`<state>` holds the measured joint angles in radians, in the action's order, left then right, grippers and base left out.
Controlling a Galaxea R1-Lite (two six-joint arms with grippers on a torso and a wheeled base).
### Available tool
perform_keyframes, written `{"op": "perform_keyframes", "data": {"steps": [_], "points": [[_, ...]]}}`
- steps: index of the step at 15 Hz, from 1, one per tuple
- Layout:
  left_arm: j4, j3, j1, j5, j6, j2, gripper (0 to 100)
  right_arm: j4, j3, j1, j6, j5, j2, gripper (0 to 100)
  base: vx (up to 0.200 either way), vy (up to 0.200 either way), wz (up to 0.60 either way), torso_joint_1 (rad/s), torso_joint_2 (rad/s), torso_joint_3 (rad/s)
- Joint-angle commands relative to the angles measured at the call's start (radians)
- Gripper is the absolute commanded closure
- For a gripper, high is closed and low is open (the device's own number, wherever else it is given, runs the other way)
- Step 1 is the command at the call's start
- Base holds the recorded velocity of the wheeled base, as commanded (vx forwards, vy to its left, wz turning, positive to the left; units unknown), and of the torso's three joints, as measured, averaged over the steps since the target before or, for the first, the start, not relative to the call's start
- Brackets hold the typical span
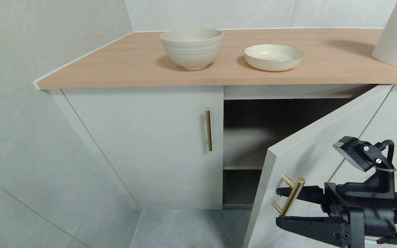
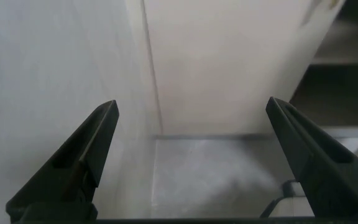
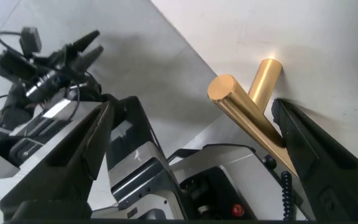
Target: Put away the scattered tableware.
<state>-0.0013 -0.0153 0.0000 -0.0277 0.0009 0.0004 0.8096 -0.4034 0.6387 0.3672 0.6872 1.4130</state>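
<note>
Up on the counter [image 1: 115,69] sit both pieces of tableware: the deep bowl [image 1: 191,48] toward the left and the shallow dish [image 1: 273,57] just to its right, apart from each other and well back from the front edge. Below them is the cabinet, its left door [image 1: 143,144] closed, its right door [image 1: 322,144] standing ajar and showing a dark interior with a shelf [image 1: 243,167]. Down at the lower right, the right gripper [image 1: 278,206] has its jaws spread wide, one finger behind and one in front of the brass handle [image 1: 289,195] of the open door. From the right wrist view that gripper [image 3: 191,109] straddles the handle [image 3: 247,112], which sits close to one finger rather than centred; I cannot tell whether they touch. The left gripper [image 2: 191,106] hangs low by the closed door, jaws wide too, holding nothing. So the step in hand looks like working this door to clear a way in for the bowls, neither of which has been picked up yet. To do it well, centre the bar between the fingers before closing, so the grip doesn't skid off the round brass. Then follow the hinge's arc, not a straight line, or the wrist will fight the door. Swing it far enough that a bowl can pass to the shelf without clipping the door's edge. Let go cleanly and lift clear of the handle's posts before reaching up to the counter.
</note>
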Motion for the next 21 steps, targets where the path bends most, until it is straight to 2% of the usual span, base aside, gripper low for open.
{"op": "perform_keyframes", "data": {"steps": [1,2,3,5,8,9,10,11,13,14,15,16,18,20,21], "points": [[0.017,-0.161,-0.012,-0.101,-0.032,0.044,0,-0.004,0.020,-0.001,0.001,0.003,-0.016,0,0.000,0.000,0.00,0.000,0.00,0.000],[0.040,-0.230,-0.026,-0.147,-0.050,0.087,0,-0.004,0.021,-0.001,0.001,0.003,-0.016,0,0.000,0.000,0.00,0.000,0.00,0.000],[0.096,-0.411,-0.032,-0.230,-0.110,0.214,0,-0.004,0.025,-0.001,0.001,0.003,-0.017,0,0.000,0.000,0.00,0.000,0.00,0.000],[0.109,-0.563,-0.031,-0.319,-0.191,0.434,0,-0.003,0.025,-0.001,0.001,0.006,-0.014,0,0.000,0.000,0.00,0.000,0.00,0.000],[0.103,-0.612,-0.043,-0.456,-0.196,0.704,0,-0.003,0.029,-0.001,0.001,0.008,-0.016,0,0.000,0.000,0.00,0.000,0.00,0.000],[0.044,-0.617,-0.103,-0.469,-0.200,0.843,0,-0.003,0.037,-0.001,0.001,0.008,-0.016,0,0.000,0.000,0.00,0.000,0.00,0.000],[-0.063,-0.620,-0.152,-0.469,-0.211,0.952,0,-0.003,0.041,-0.001,0.001,0.008,-0.012,0,0.000,0.000,0.00,0.000,0.00,0.000],[-0.183,-0.620,-0.186,-0.469,-0.239,1.043,0,-0.003,0.054,-0.001,-0.001,0.008,-0.011,0,0.000,0.000,0.00,0.000,0.00,0.000],[-0.350,-0.626,-0.310,-0.466,-0.297,1.193,0,-0.003,0.055,-0.002,0.001,0.008,-0.014,0,0.000,0.000,0.00,0.000,0.00,0.000],[-0.462,-0.621,-0.426,-0.440,-0.377,1.319,0,-0.003,0.057,-0.002,-0.001,0.008,-0.014,0,0.000,0.000,0.00,0.000,0.00,0.000],[-0.562,-0.618,-0.508,-0.406,-0.432,1.417,0,-0.003,0.058,-0.002,-0.002,0.006,-0.012,0,0.000,0.000,0.00,0.000,0.00,0.000],[-0.655,-0.618,-0.558,-0.367,-0.455,1.507,0,-0.003,0.058,-0.002,-0.002,0.008,-0.016,0,0.000,0.000,0.00,0.000,0.00,0.000],[-0.847,-0.678,-0.630,-0.238,-0.440,1.672,0,-0.001,0.058,-0.002,-0.002,0.006,-0.017,0,0.000,0.000,0.00,0.000,0.00,0.000],[-0.865,-0.712,-0.649,-0.210,-0.403,1.716,0,-0.001,0.058,-0.002,-0.002,0.006,-0.016,0,0.000,0.000,0.00,0.000,0.00,0.000],[-0.862,-0.701,-0.650,-0.212,-0.403,1.718,0,-0.003,0.058,-0.002,-0.001,0.006,-0.016,0,0.000,0.000,0.00,0.000,0.00,0.000]]}}
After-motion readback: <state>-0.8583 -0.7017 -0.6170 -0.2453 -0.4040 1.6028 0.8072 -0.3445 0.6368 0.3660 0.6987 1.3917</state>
